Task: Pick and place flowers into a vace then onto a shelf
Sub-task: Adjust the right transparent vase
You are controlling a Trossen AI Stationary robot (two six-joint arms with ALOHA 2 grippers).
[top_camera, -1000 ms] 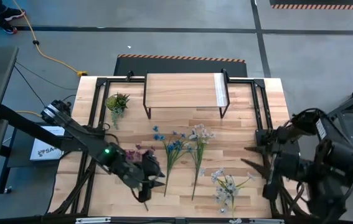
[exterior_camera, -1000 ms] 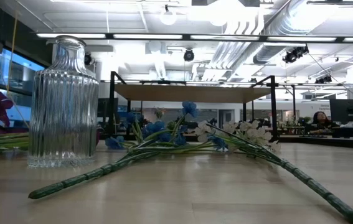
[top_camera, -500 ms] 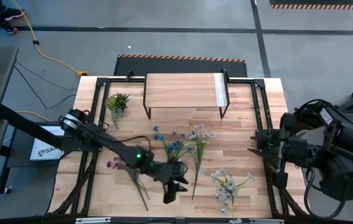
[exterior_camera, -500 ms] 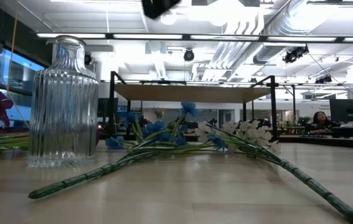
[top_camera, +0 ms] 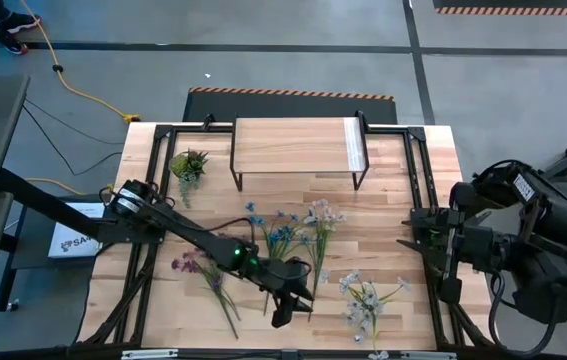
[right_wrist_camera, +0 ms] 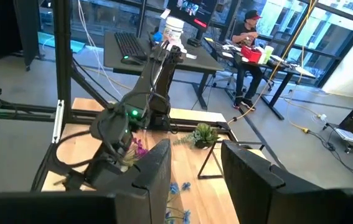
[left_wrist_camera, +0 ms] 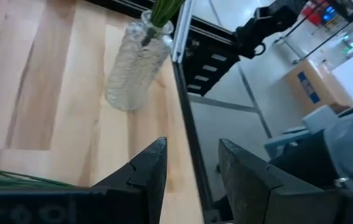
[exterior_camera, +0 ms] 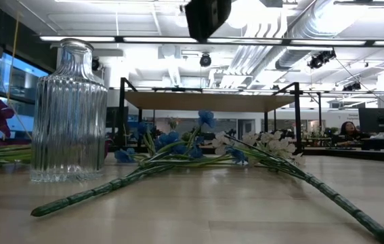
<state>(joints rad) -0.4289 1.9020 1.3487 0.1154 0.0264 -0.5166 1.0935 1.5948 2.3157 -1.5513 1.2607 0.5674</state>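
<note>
Three loose sprays lie flat on the table: purple (top_camera: 197, 266), blue (top_camera: 278, 236) and white-pink (top_camera: 320, 216). The ribbed glass vase (left_wrist_camera: 134, 64) stands near the table's near right corner (top_camera: 364, 300). Green stems stick out of its mouth, and pale blossoms spread above it. A second, empty vase (exterior_camera: 69, 112) is close in the low view. The shelf (top_camera: 298, 145) stands at the far edge on its black legs. My left gripper (top_camera: 298, 308) hovers open near the near edge, between the blue spray's stem and the vase, empty (left_wrist_camera: 192, 146). My right gripper (top_camera: 404, 233) waits open at the right edge (right_wrist_camera: 192, 149).
A small green potted plant (top_camera: 188, 163) stands left of the shelf. A black frame rail (top_camera: 425, 190) runs along the table's right side. In the low view the blue and white-pink stems (exterior_camera: 178, 169) cross the boards in front of the shelf (exterior_camera: 208, 102). A person sits at desks beyond (right_wrist_camera: 249, 37).
My left gripper has swept along the near edge toward the table's right, from beside the purple spray to a spot near the vase. The purple spray now lies uncovered on the boards. My right arm has drawn back a little toward the far edge.
</note>
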